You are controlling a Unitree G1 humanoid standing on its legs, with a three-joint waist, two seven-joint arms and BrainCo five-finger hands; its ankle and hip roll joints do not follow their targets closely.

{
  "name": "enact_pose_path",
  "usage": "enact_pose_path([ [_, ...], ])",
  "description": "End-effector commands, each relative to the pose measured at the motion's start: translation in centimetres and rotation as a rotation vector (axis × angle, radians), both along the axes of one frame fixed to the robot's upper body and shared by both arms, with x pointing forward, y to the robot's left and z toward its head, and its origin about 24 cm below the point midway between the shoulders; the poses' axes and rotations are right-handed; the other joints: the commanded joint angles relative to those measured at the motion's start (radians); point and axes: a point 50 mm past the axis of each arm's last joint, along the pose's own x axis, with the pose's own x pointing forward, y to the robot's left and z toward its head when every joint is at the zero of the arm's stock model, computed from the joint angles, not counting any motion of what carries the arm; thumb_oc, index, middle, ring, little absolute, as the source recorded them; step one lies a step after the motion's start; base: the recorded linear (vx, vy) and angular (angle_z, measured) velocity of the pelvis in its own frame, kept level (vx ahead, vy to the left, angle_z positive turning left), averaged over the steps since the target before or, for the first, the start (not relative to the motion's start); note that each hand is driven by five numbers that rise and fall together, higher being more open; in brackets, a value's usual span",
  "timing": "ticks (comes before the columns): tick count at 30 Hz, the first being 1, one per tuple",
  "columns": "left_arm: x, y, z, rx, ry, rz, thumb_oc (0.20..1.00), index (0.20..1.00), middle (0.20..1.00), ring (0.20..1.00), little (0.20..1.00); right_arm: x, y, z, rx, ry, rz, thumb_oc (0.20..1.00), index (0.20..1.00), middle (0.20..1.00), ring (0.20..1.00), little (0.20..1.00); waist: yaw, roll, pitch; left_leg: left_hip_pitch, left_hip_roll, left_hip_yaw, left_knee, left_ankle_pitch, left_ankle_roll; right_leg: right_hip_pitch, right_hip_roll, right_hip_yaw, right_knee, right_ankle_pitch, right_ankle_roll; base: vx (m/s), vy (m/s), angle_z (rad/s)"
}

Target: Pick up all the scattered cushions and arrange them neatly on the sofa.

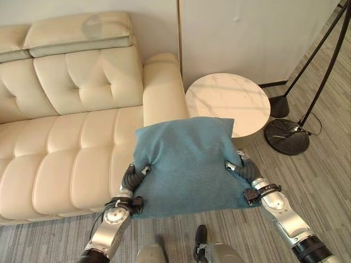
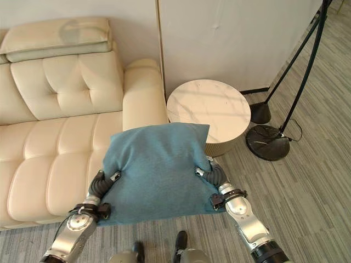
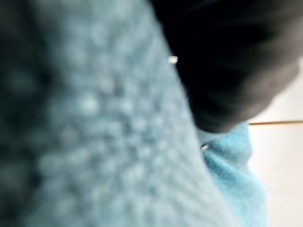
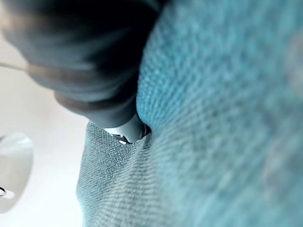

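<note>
Holding the teal cushion (image 1: 186, 164) up in front of the body, the left hand (image 1: 133, 176) and the right hand (image 1: 245, 170) press into its two side edges, above the floor and just before the right end of the cream sofa (image 1: 66, 159). The fingers of both hands press into the cloth, and they are about half curled. The cushion looks soft and light: the fabric dents where the hands push, and the lower edge hangs a little. I judge that it will not slip easily, because the knit is rough, but it can fold or sag when it is held on one side only. Taking it at both sides, near the middle of each edge, seems the safest. A round marble side table (image 1: 227, 104) stands just beside the sofa arm.
</note>
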Motion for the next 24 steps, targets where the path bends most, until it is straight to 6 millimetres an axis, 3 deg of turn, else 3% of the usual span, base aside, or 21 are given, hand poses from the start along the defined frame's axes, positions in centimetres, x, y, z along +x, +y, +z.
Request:
enact_pose_path([
  [1, 0.7, -2.4, 3.2, -0.017, -0.188, -0.149, 0.2, 0.2, 0.2, 0.2, 0.2, -0.4, 4.6, 2.7, 0.171, -0.159, 0.185, 0.2, 0.2, 0.2, 0.2, 0.2, -0.004, -0.015, -0.092, -0.056, -0.066, -0.054, -0.061, 0.034, 0.041, 0.043, -0.032, 0.027, -0.023, -0.08, 0.165, -0.01, 0.2, 0.93],
  [4, 0.4, -2.2, 3.1, -0.01, -0.18, -0.154, 0.2, 0.2, 0.2, 0.2, 0.2, -0.5, 4.9, 2.5, 0.168, -0.145, 0.2, 0.2, 0.2, 0.2, 0.2, 0.2, 0.003, -0.019, -0.089, -0.053, -0.075, -0.055, -0.068, 0.03, 0.048, 0.045, -0.039, 0.023, -0.019, -0.073, 0.17, 0.0, 0.151, 0.24],
  [9, 0.2, -1.8, 3.2, 0.009, -0.181, -0.16, 0.2, 0.2, 0.2, 0.2, 0.2, -0.2, 6.4, 2.6, 0.173, -0.14, 0.251, 0.2, 0.2, 0.2, 0.2, 0.2, 0.034, -0.042, -0.073, -0.074, -0.126, -0.086, -0.033, -0.013, 0.097, 0.037, -0.088, 0.047, 0.033, -0.061, 0.201, 0.02, 0.288, 0.07],
  [12, 0.8, -2.3, 3.8, 0.017, -0.203, -0.189, 0.2, 0.2, 0.2, 0.2, 0.2, 0.0, 6.8, 3.2, 0.153, -0.172, 0.263, 0.2, 0.2, 0.2, 0.2, 0.2, 0.037, -0.034, -0.061, -0.057, -0.178, -0.107, -0.043, -0.035, 0.139, -0.016, -0.171, 0.055, 0.23, -0.016, 0.232, 0.05, 0.341, 0.11],
  [14, 1.0, -2.4, 3.9, 0.021, -0.203, -0.194, 0.2, 0.2, 0.2, 0.2, 0.2, 0.0, 6.9, 3.3, 0.149, -0.173, 0.263, 0.2, 0.2, 0.2, 0.2, 0.2, 0.032, -0.034, -0.053, -0.05, -0.187, -0.116, -0.042, -0.039, 0.147, -0.039, -0.182, 0.071, 0.294, -0.007, 0.229, 0.03, 0.172, 0.37],
  [15, 1.2, -2.6, 4.0, 0.028, -0.205, -0.199, 0.2, 0.2, 0.2, 0.2, 0.2, 0.1, 6.9, 3.4, 0.153, -0.18, 0.261, 0.2, 0.2, 0.2, 0.2, 0.2, 0.024, -0.033, -0.041, -0.048, -0.193, -0.125, -0.03, -0.047, 0.156, -0.067, -0.179, 0.097, 0.349, 0.008, 0.231, 0.08, 0.246, 0.28],
  [16, 1.3, -3.0, 3.8, 0.036, -0.198, -0.22, 0.2, 0.2, 0.2, 0.2, 0.2, 0.0, 6.8, 3.2, 0.155, -0.171, 0.255, 0.2, 0.2, 0.2, 0.2, 0.2, 0.003, -0.027, -0.028, -0.031, -0.198, -0.141, -0.025, -0.056, 0.158, -0.113, -0.127, 0.161, 0.387, -0.022, 0.216, 0.11, 0.223, 0.24],
  [17, 1.2, -3.1, 3.6, 0.034, -0.192, -0.227, 0.2, 0.2, 0.2, 0.2, 0.2, -0.1, 6.7, 3.0, 0.161, -0.162, 0.254, 0.2, 0.2, 0.2, 0.2, 0.2, -0.006, -0.023, -0.024, -0.021, -0.206, -0.15, -0.026, -0.06, 0.157, -0.135, -0.102, 0.182, 0.372, -0.031, 0.214, 0.16, 0.174, 0.38],
  [24, 1.3, -3.7, 3.1, 0.034, -0.171, -0.253, 0.2, 0.2, 0.2, 0.2, 0.2, 0.0, 6.0, 2.8, 0.185, -0.144, 0.239, 0.2, 0.2, 0.2, 0.2, 0.2, -0.055, -0.021, -0.014, 0.021, -0.245, -0.219, -0.026, -0.097, 0.153, -0.229, -0.026, 0.197, 0.212, -0.01, 0.216, 0.2, 0.046, 0.39],
])
